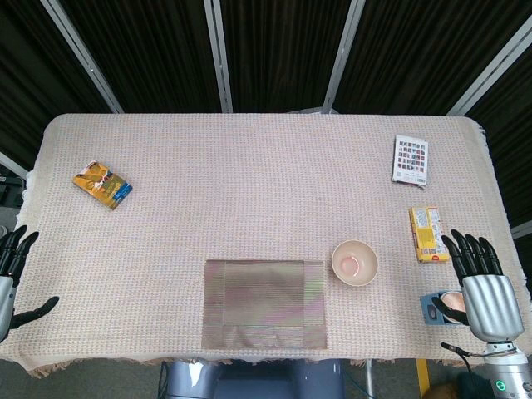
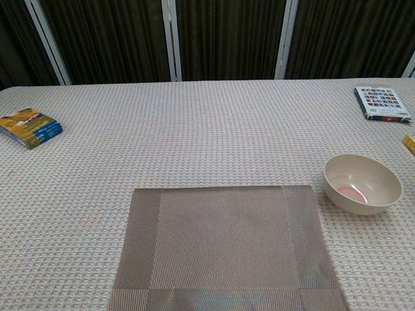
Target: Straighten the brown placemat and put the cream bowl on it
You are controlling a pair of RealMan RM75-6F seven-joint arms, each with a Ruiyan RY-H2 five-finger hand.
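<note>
The brown placemat point(image 1: 264, 302) point(image 2: 227, 246) lies flat near the table's front edge, its sides roughly square to the edge. The cream bowl point(image 1: 355, 263) point(image 2: 362, 183) stands upright on the tablecloth just right of the mat, apart from it. My right hand point(image 1: 480, 283) hovers at the table's right front corner, fingers spread, holding nothing. At the left edge my left hand point(image 1: 12, 270) also shows with its fingers apart and empty. Neither hand appears in the chest view.
A yellow-blue packet point(image 1: 102, 184) point(image 2: 30, 127) lies at the left. At the far right lies a white patterned box point(image 1: 410, 159) point(image 2: 382, 103). Nearer the right hand are a yellow snack packet point(image 1: 427, 233) and a small blue object point(image 1: 435, 307).
</note>
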